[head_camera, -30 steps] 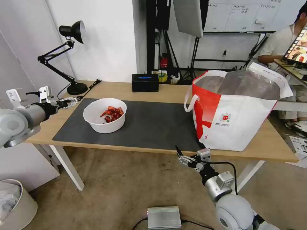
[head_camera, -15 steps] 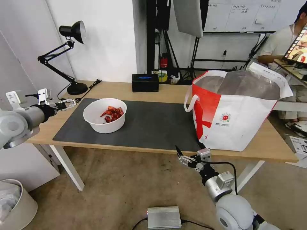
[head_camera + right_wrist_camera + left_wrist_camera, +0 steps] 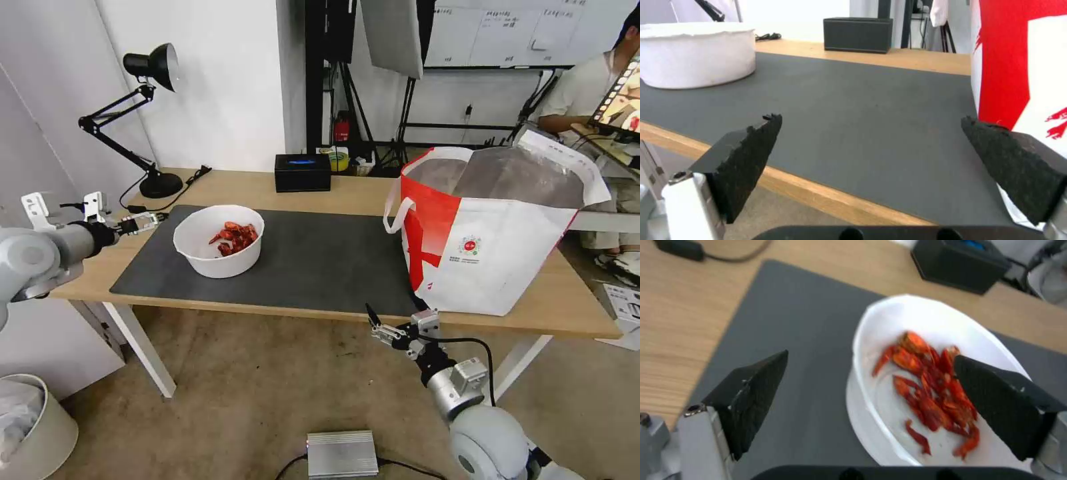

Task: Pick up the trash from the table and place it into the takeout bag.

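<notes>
The bench (image 3: 333, 190) is the biggest thing here, a long light-wood top on white legs with a dark grey mat (image 3: 313, 260) covering most of the middle. At its right end stands the takeout bag (image 3: 487, 227), white and red with silver foil inside, its mouth wide open and 1 white loop handle hanging toward the mat. I can't see what, if anything, lies at the bottom of it.

Next in size is the white bowl (image 3: 219, 248) with red crayfish shells (image 3: 235, 238), sitting on the left part of the mat, well apart from the bag. It looks like the only trash left on the bench, so I'd judge the job is near its last piece: the bowl is not yet lifted and has yet to go across into the bag.

The left pincer (image 3: 145, 220) hovers just beside the bowl, over the mat's left edge; from its wrist view its 2 black fingers (image 3: 751, 396) stand wide apart, 1 over the mat, the other over the shells, gripping nothing. The right pincer (image 3: 385, 328) waits just in front of the bench's front edge, near the bag's lower corner, also spread open and empty.

Further back a black tissue box (image 3: 303, 172) and a black desk lamp (image 3: 143, 120) stay out of it.

As for writing, the bag carries a small round red logo (image 3: 470, 246) with tiny print beneath, too small to read.
</notes>
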Robot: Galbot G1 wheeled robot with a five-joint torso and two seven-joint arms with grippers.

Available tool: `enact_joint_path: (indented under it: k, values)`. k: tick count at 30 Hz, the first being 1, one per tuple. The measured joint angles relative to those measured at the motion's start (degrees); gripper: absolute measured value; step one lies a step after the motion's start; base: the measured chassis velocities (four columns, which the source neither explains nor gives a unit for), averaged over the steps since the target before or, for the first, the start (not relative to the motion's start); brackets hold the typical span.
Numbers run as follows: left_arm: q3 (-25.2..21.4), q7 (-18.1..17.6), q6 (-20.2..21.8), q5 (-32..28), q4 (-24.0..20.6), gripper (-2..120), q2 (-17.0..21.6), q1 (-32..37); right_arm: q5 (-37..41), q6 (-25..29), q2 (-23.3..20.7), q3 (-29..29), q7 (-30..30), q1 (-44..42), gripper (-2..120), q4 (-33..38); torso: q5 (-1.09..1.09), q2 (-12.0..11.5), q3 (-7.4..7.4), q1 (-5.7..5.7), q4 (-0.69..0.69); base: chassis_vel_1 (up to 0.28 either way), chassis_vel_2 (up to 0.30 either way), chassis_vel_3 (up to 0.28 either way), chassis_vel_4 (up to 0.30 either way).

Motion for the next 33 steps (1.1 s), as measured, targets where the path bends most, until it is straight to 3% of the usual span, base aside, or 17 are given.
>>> enact_joint_path:
  k: [15, 33]
  values:
    - [8.8, 0.2, 4.3, 2.5, 3.9, 100, -3.6, -8.0, 0.0, 0.0, 0.0, 0.0, 0.0, 0.0, 100, 0.0, 0.00, 0.0, 0.00, 0.00, 0.00, 0.000, 0.000, 0.000, 0.000]
    - [12.3, 0.2, 6.5, 3.0, 5.9, 100, -4.9, -10.4, 0.0, 0.0, 0.0, 0.0, 0.0, 0.0, 100, 0.0, 0.00, 0.0, 0.00, 0.00, 0.00, 0.000, 0.000, 0.000, 0.000]
